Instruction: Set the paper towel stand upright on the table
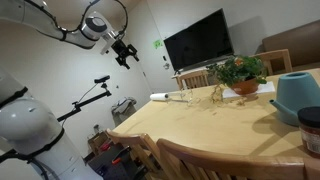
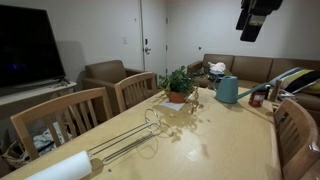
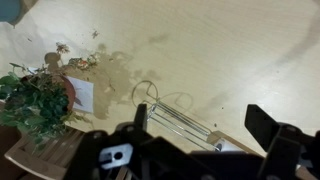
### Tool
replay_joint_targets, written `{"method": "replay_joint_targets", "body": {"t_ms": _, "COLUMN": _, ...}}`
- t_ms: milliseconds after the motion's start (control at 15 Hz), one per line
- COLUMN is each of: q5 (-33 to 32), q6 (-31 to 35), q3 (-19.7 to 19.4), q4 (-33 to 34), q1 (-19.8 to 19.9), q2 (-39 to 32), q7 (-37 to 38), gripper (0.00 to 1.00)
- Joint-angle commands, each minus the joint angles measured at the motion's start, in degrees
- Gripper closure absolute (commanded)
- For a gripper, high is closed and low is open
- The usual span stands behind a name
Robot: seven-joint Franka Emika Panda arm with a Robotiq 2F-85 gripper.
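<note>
The paper towel stand (image 2: 135, 135) lies on its side on the light wooden table (image 2: 220, 140). Its ring base (image 3: 148, 92) points toward the plant, and its thin metal rods run to a white paper towel roll (image 2: 60, 167) at the table's end. The stand also shows in an exterior view (image 1: 188, 97) and in the wrist view (image 3: 180, 118). My gripper (image 3: 200, 125) is open and empty, with its fingers wide apart. It hangs high above the table, apart from the stand, in both exterior views (image 1: 125, 50) (image 2: 255, 15).
A potted plant (image 2: 178, 83) (image 3: 35, 100) stands mid-table with its dry gold-brown stems trailing beside it. A teal watering can (image 2: 228, 90) and a dark jar (image 1: 311, 128) are farther along. Wooden chairs (image 2: 70, 115) line the table's edge.
</note>
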State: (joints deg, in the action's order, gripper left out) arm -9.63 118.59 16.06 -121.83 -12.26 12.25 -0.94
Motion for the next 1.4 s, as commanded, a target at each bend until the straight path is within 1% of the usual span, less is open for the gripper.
{"method": "replay_joint_targets", "body": {"t_ms": 0, "q5": -0.1, "q6": -0.2, "q3": -0.4, "q4": 0.1, "q1": -0.5, "q2": -0.1, "q7": 0.1, "gripper": 0.00}}
{"method": "replay_joint_targets", "body": {"t_ms": 133, "q5": -0.1, "q6": -0.2, "q3": -0.4, "q4": 0.2, "q1": -0.5, "q2": -0.1, "q7": 0.1, "gripper": 0.00}}
{"method": "replay_joint_targets", "body": {"t_ms": 200, "q5": -0.6, "q6": -0.6, "q3": -0.3, "q4": 1.8, "q1": -0.5, "q2": -1.5, "q7": -0.3, "gripper": 0.00}}
{"method": "replay_joint_targets", "body": {"t_ms": 267, "q5": -4.2, "q6": -1.3, "q3": 0.6, "q4": 3.1, "q1": 0.3, "q2": -2.7, "q7": 3.5, "gripper": 0.00}}
{"method": "replay_joint_targets", "body": {"t_ms": 333, "q5": -7.6, "q6": -0.5, "q3": 1.2, "q4": 4.4, "q1": 0.7, "q2": -4.0, "q7": 5.8, "gripper": 0.00}}
{"method": "replay_joint_targets", "body": {"t_ms": 400, "q5": -8.6, "q6": -0.9, "q3": 1.1, "q4": 6.0, "q1": 0.3, "q2": -5.5, "q7": 5.0, "gripper": 0.00}}
{"method": "replay_joint_targets", "body": {"t_ms": 467, "q5": -10.9, "q6": -2.3, "q3": 1.4, "q4": 8.2, "q1": 0.3, "q2": -7.6, "q7": 6.3, "gripper": 0.00}}
{"method": "replay_joint_targets", "body": {"t_ms": 600, "q5": -13.6, "q6": -5.2, "q3": 1.5, "q4": 12.9, "q1": -0.2, "q2": -11.9, "q7": 6.5, "gripper": 0.00}}
{"method": "replay_joint_targets", "body": {"t_ms": 867, "q5": -17.3, "q6": -11.5, "q3": 0.6, "q4": 24.2, "q1": -2.1, "q2": -21.8, "q7": 3.4, "gripper": 0.00}}
{"method": "replay_joint_targets", "body": {"t_ms": 1067, "q5": -20.4, "q6": -16.2, "q3": -0.6, "q4": 33.0, "q1": -4.4, "q2": -29.0, "q7": 1.7, "gripper": 0.00}}
{"method": "replay_joint_targets", "body": {"t_ms": 1133, "q5": -21.3, "q6": -17.4, "q3": -1.0, "q4": 35.8, "q1": -5.2, "q2": -31.3, "q7": 0.3, "gripper": 0.00}}
{"method": "replay_joint_targets", "body": {"t_ms": 1333, "q5": -21.3, "q6": -20.1, "q3": -2.2, "q4": 42.5, "q1": -6.9, "q2": -36.6, "q7": -4.9, "gripper": 0.00}}
